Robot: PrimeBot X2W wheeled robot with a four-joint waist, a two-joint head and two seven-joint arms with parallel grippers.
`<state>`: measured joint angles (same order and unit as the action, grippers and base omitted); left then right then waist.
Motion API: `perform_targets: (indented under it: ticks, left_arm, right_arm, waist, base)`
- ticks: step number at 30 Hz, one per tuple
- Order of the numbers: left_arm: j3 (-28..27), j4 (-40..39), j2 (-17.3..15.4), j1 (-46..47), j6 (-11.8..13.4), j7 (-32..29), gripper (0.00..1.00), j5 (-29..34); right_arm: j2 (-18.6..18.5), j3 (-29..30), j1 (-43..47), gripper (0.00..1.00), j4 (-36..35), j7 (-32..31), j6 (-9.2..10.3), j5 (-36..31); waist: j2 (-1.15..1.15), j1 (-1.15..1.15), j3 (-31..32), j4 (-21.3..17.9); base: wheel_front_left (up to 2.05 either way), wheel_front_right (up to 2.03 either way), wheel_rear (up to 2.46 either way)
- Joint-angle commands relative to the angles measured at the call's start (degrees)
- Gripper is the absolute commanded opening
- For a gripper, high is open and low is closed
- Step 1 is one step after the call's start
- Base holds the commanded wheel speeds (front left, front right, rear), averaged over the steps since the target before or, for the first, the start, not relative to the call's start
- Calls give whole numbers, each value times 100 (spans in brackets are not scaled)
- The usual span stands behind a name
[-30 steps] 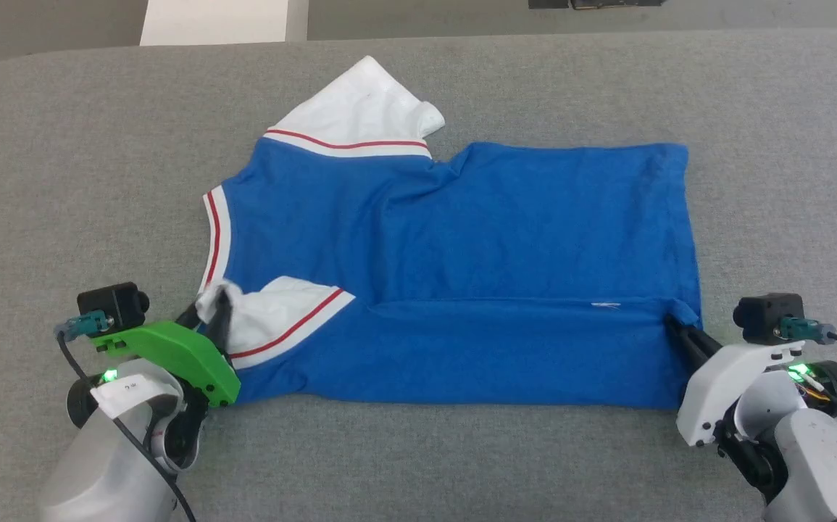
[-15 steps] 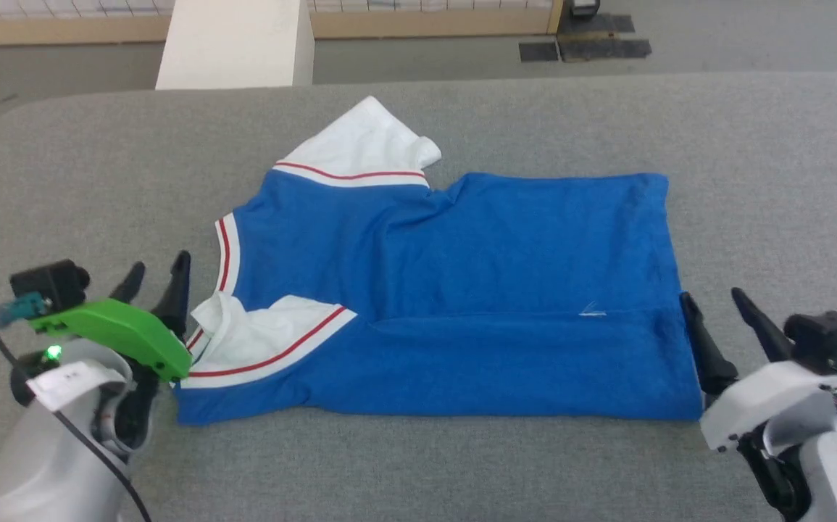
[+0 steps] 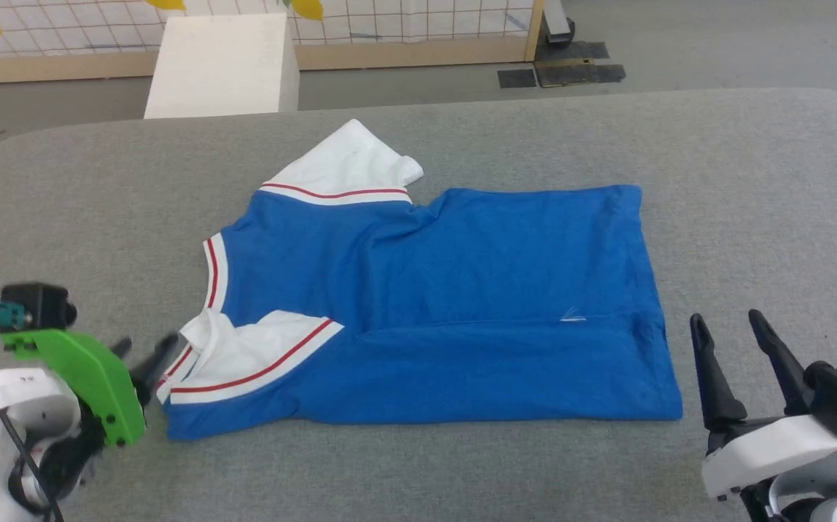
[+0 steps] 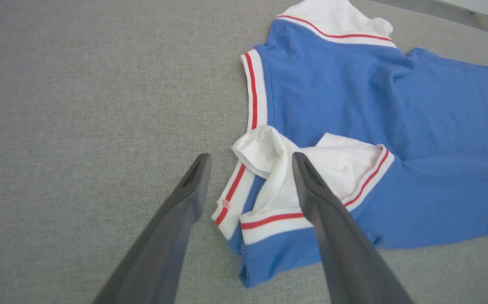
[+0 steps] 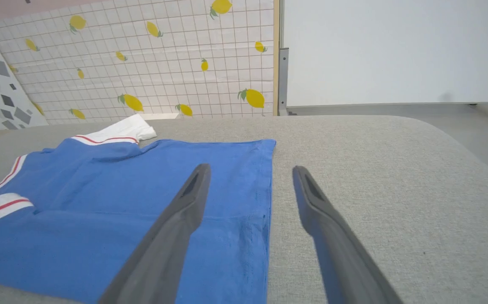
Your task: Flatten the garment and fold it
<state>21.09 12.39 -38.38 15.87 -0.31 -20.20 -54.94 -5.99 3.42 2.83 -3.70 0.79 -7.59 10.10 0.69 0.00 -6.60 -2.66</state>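
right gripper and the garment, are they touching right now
Apart. The head view shows a strip of bare grey table between the open right gripper and the garment at its hem edge.

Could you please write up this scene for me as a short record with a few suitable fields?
surface: grey fabric-covered table
garment: blue shirt on the table, near side folded onto its body
near sleeve: white, folded onto the blue, rumpled
far sleeve: white, sticking out past the body
left pincer: open, at the collar end, gripping nothing
right pincer: open, by the hem end, gripping nothing
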Motion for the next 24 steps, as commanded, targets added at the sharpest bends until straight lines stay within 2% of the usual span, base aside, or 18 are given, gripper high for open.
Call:
perform_targets:
  ticks: [1, 6, 13, 16, 17, 18, 19, 24]
  left_arm:
    - [48, -56, -80, -174, 86, -192, 100, -101]
    - [151, 17, -151, -455, 247, -670, 100, -305]
    - [433, 479, -4, -396, 332, -1214, 100, -399]
    - [604, 679, 114, -346, 252, -1424, 100, -420]
    - [649, 717, 198, -326, 206, -1471, 52, -460]
    - [675, 743, 258, -315, 177, -1499, 31, -491]
    - [701, 772, 318, -303, 156, -1502, 0, -504]
    - [705, 851, 449, -265, 146, -1267, 0, -438]
  right_arm:
    - [48, -40, 88, 100, -138, -39, 10, -35]
    - [127, -232, 188, 100, -381, -183, 10, 18]
    - [147, -359, 89, 100, -431, -255, 10, 97]
    - [119, -394, 45, 100, -432, -266, 10, 129]
    - [103, -375, 43, 100, -430, -271, 10, 143]
    - [88, -364, 43, 100, -431, -276, 10, 155]
    - [73, -348, 43, 100, -440, -278, 10, 178]
    - [-12, -241, 64, 100, -432, -470, 10, 371]
  waist:
    - [-69, 0, -56, -78]
    - [-69, 0, -199, -236]
    - [-69, 0, -444, -398]
    - [-69, 0, -521, -469]
    - [-69, 0, -537, -480]
    - [-69, 0, -547, -486]
    - [-69, 0, -556, -491]
    - [-69, 0, -534, -455]
  base:
    - [0, 0, 0]
    - [0, 0, 0]
    - [0, 0, 0]
    - [0, 0, 0]
    - [0, 0, 0]
    - [0, 0, 0]
    - [0, 0, 0]
    - [0, 0, 0]
